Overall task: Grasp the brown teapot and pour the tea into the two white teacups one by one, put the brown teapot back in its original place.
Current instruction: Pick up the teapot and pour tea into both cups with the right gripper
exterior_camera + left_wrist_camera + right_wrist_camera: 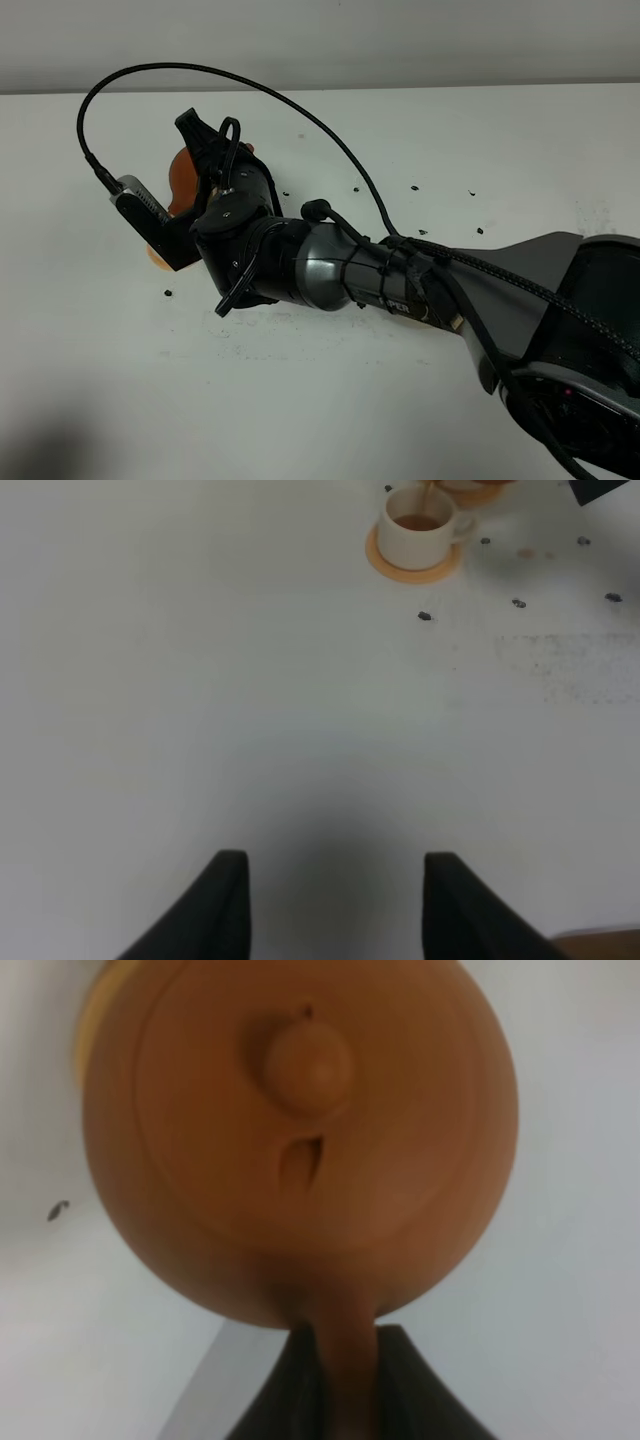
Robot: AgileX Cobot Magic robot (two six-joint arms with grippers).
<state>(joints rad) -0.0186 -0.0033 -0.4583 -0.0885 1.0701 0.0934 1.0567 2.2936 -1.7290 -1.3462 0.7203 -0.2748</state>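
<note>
The brown teapot (180, 178) was held aloft toward 10 o'clock of the bench (420, 400) in the high view, largely hidden behind the right arm stretched across the middle. The right pincer (345, 1400) was seen pinching the pot's straight handle (345, 1345), with the lid knob (308, 1065) facing the wrist camera. In the left wrist view a thin amber stream (428, 494) was seen falling into a white teacup (415, 535) on a small orange coaster (410, 575). This cup was already well filled. The left pincer (335, 910) was spread and empty, well apart from the cup.

Pouring was judged to be the step in hand; the cup being served was the one under the amber stream. The tilt would best be eased back before the brim is reached and the spout held over the cup's middle. The handle should be gripped firmly, since a steep tilt might loosen the lid.
</note>
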